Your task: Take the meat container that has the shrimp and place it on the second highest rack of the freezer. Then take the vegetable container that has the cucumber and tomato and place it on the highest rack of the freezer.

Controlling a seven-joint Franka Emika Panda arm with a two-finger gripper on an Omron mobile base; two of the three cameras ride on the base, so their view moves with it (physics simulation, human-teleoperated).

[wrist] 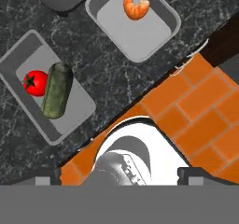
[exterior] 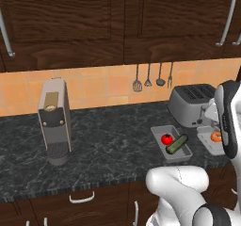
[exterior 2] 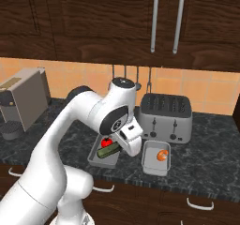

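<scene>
Counter (exterior: 103, 140), front edge, right part: veg tray (exterior: 171, 144) with tomato (exterior: 166, 139) touching cucumber (exterior: 177, 144); meat tray (exterior 2: 156, 158) just beside it, before the toaster (exterior 2: 165, 118), shrimp (exterior 2: 162, 155) at its far end. Gripper (wrist: 119, 175) above, jaws wide, empty.

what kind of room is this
Most likely a home kitchen, rendered rather than real: a dark stone counter under wooden cabinets, with a toaster and a coffee machine on it, cooking utensils hung on the orange tile wall, and two food trays.
</scene>
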